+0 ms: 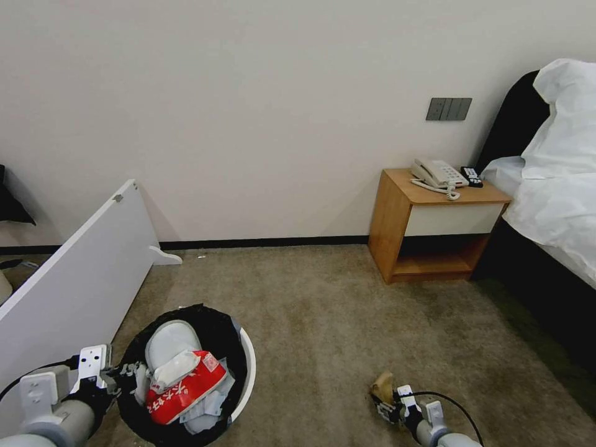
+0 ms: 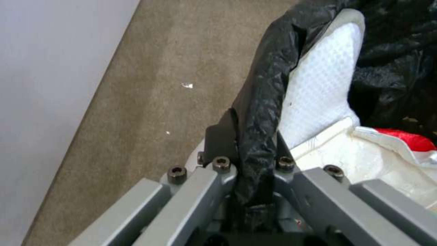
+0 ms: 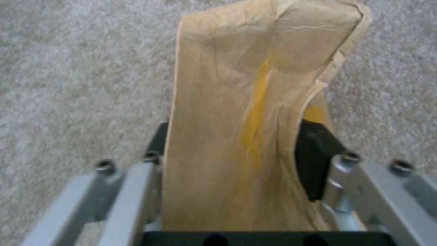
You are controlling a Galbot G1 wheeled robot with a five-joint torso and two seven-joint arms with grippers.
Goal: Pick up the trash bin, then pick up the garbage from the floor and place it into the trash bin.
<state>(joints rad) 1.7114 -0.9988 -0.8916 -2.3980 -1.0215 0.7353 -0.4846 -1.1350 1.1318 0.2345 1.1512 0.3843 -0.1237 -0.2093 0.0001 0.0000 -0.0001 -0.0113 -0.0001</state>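
Right gripper (image 1: 386,397) is closing on the brown paper bag (image 3: 245,112), fingers at both of its sides. The bag's long axis runs straight out from the gripper, free end pointing away from the robot and resting on the carpet (image 1: 347,323).

Key relation: the trash bin (image 1: 247,372) is to the left of the right gripper, at about the same depth, with only bare carpet between them. So the bag has to travel sideways to the left and get above the rim before release, my read.

Left gripper (image 2: 255,177) is pinched shut on the bin's near-left rim, black liner (image 2: 264,102) squeezed between the fingers. It's the holding arm; the right arm does the carrying.

Bin is already fairly full: a white slipper (image 1: 169,341), a red snack packet (image 1: 186,385) and white tissue-like scraps sit near rim level. Open space looks biggest on the right side of the bin, which is the side facing the bag.

Obstacles: nothing in the transfer path. A white board (image 1: 74,279) leans just left of the bin, behind the left arm. Farther out, a wooden nightstand (image 1: 434,223) with a phone (image 1: 437,174), and the bed (image 1: 552,180) at far right, both well apart from the work.
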